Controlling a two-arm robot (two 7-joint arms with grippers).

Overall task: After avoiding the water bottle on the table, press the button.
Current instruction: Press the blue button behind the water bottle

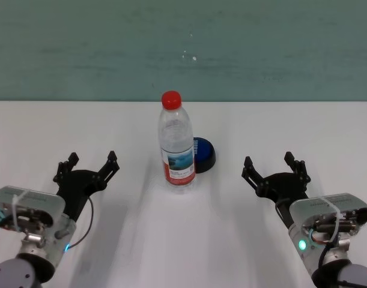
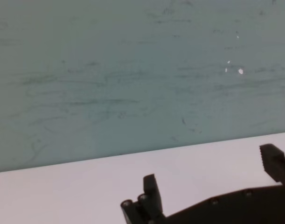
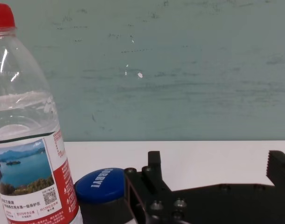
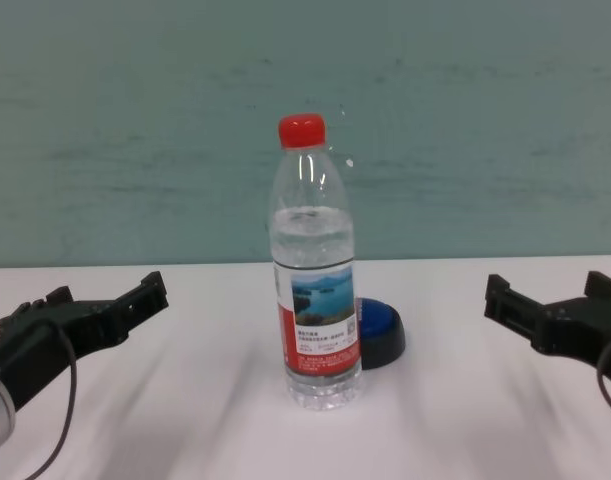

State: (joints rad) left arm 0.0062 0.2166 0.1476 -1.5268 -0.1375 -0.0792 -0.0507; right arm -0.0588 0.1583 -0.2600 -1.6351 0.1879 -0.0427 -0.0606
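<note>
We see the water bottle [image 1: 176, 145] standing upright near the middle of the table [image 1: 231, 240], its red cap [image 1: 171, 99] screwed on and clear water filling it to a line at the shoulder, just above the label; the neck above that line is empty. The button [image 1: 203, 153] sits on the table just behind the bottle and a little toward our right side, its blue dome partly hidden by the bottle in the head view, and we cannot tell whether the two touch. Our left gripper [image 1: 89, 165] hovers low over the table to the left of the bottle, well apart from it, fingers spread wide with nothing between them. Our right gripper [image 1: 276, 166] hovers to the right at about the same depth, likewise spread wide and holding nothing, with bare table between it and the button. In the right wrist view the bottle and button appear beyond the fingers [image 3: 154, 163], while the left wrist view shows only table and the green wall [image 2: 133, 70].
</note>
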